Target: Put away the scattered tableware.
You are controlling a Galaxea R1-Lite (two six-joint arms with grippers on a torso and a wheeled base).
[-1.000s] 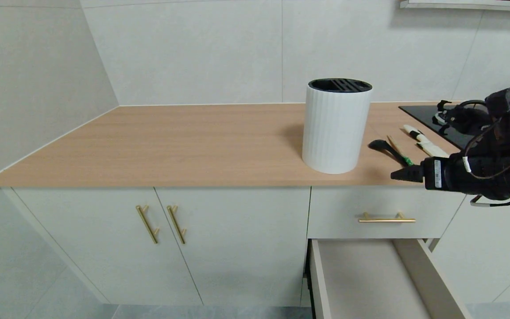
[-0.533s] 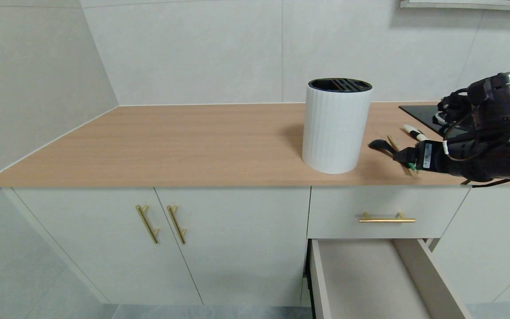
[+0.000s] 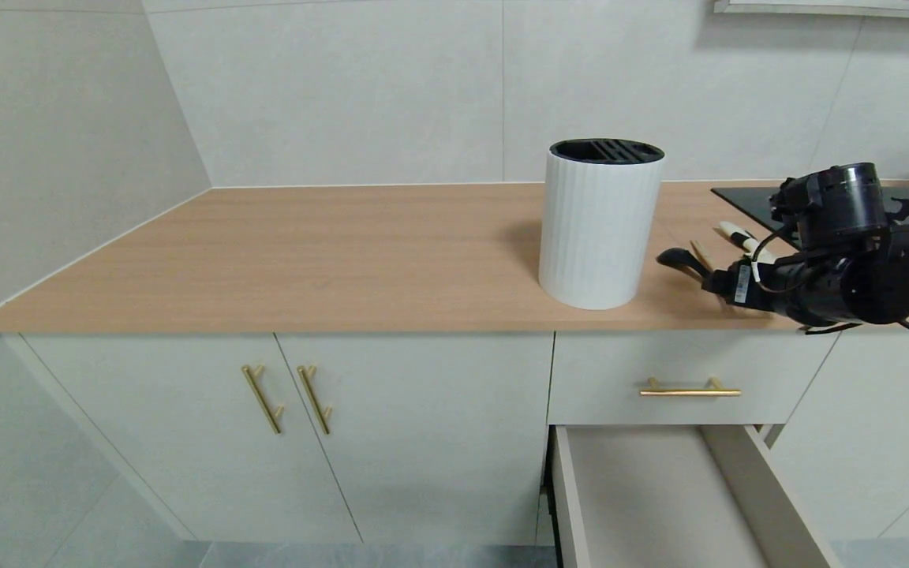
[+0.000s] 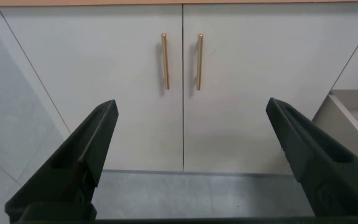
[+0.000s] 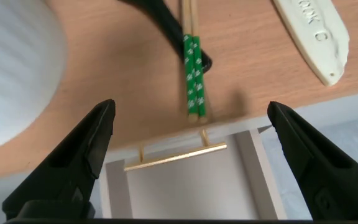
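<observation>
The chopsticks (image 5: pixel 192 68), with green paper on their ends, lay flat on the tabletop (image 3: pixel 344 252) just to the right of the white holder (image 3: pixel 598 225). A black spoon (image 3: pixel 679 258) lay touching them, with its bowl nearer the holder. A long white piece (image 5: pixel 312 37) lay a bit farther from the holder on that same side. The right claw (image 5: pixel 190 109) hung over the green ends, also right of the holder. It was wide open, with one finger on each side of the chopsticks, and it held nothing. The left claw (image 4: pixel 188 112) was low down, left of the holder, facing the cupboard doors (image 4: pixel 182 87), wide open and holding nothing too. A drawer (image 3: pixel 644 489) stood pulled out below the holder. All three pieces lay out on the tabletop, so the job looked barely begun. The chopsticks looked like the first to be picked up.
</observation>
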